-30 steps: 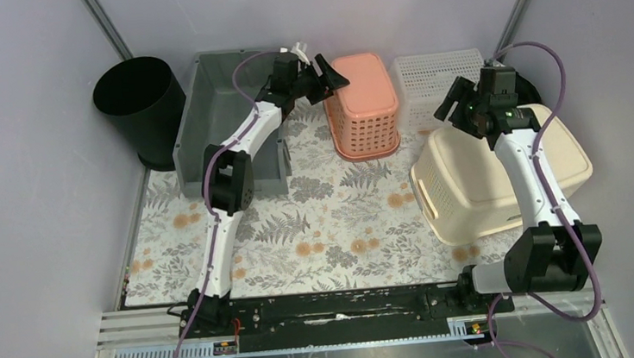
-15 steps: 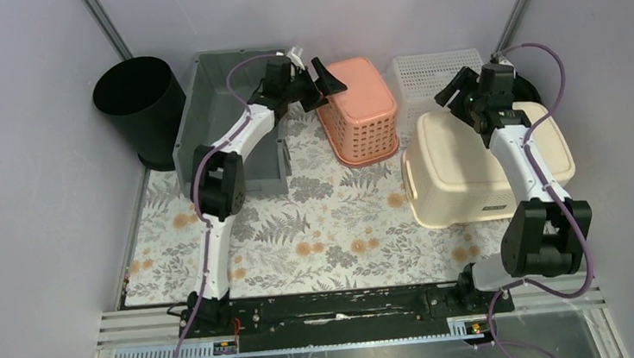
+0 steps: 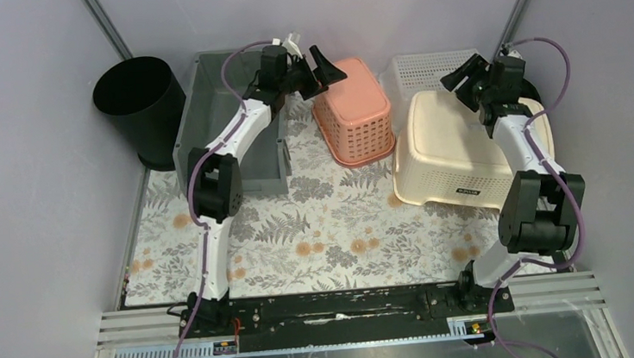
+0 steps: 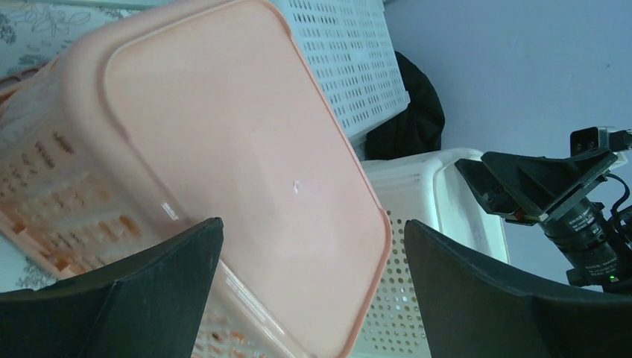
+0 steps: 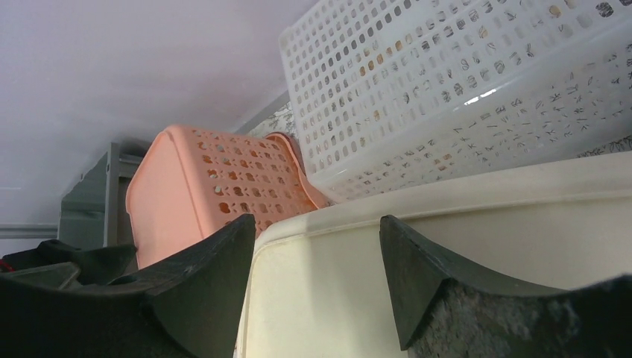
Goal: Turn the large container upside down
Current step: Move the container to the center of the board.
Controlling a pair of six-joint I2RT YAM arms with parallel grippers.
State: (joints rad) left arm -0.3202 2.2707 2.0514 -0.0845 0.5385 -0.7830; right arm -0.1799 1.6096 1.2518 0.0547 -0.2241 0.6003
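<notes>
The top view alone lays out the whole tabletop [image 3: 317, 222] (covered in a cloth of ferns and orange blooms). The large cream container [image 3: 449, 146] lies bottom up at the far right, with its smooth base facing up and a small dark label on its near wall. Just to its left is the pink basket [image 3: 353, 111], also bottom up, then a grey bin [image 3: 225, 109], and a round black bucket [image 3: 135, 95] at the far left. The left wrist view shows more clearly that the left end effector [image 4: 311, 231] hangs over the pink basket's plain base, its dark fingers spread wide and holding nothing. The right wrist view puts the right end effector [image 5: 319, 239] low over the cream container's far edge, fingers apart and gripping nothing. Beyond it is the white lattice basket [image 5: 447, 89], a grid of small holes. From above, the cream container hides part of that basket, and a dark shape [image 4: 417, 112] behind it is too cut off to name. The pink walls are pierced with slots, and the cream wall is dotted with round holes.
</notes>
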